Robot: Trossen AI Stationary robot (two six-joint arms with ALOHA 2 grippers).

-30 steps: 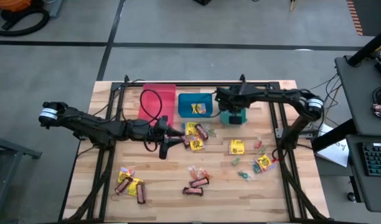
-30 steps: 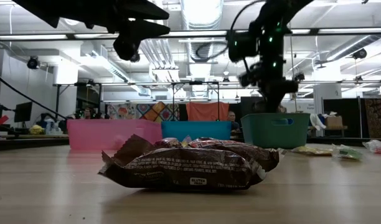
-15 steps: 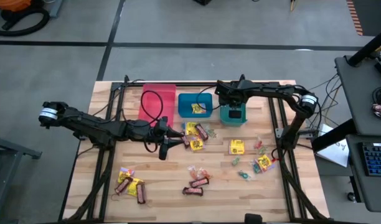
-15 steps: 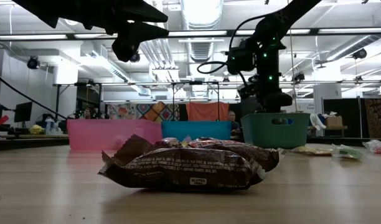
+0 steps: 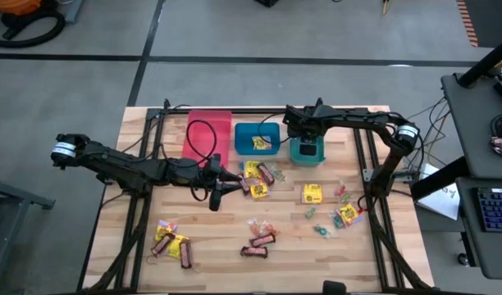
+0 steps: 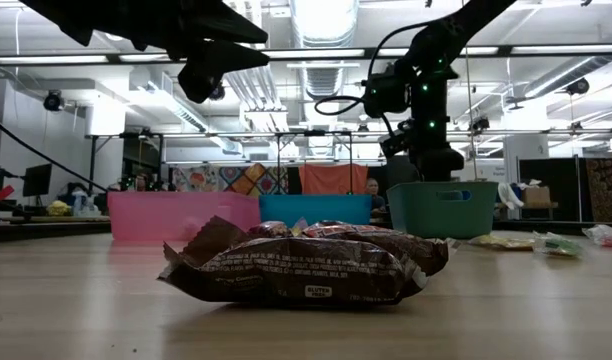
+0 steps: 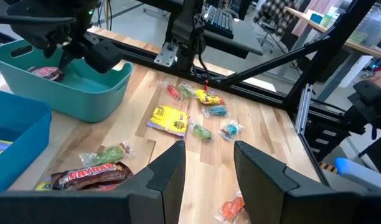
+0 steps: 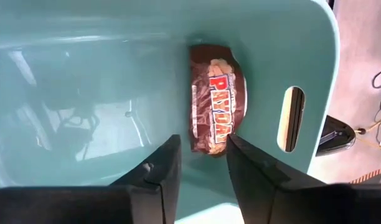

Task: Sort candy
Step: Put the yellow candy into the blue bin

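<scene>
Right gripper (image 8: 200, 163) hangs open and empty over the teal bin (image 5: 306, 151), a brown bar (image 8: 218, 116) lying inside. Left gripper (image 7: 208, 163), open too, sits nearer the loose candy (image 5: 259, 179), at nine o'clock from it.
</scene>
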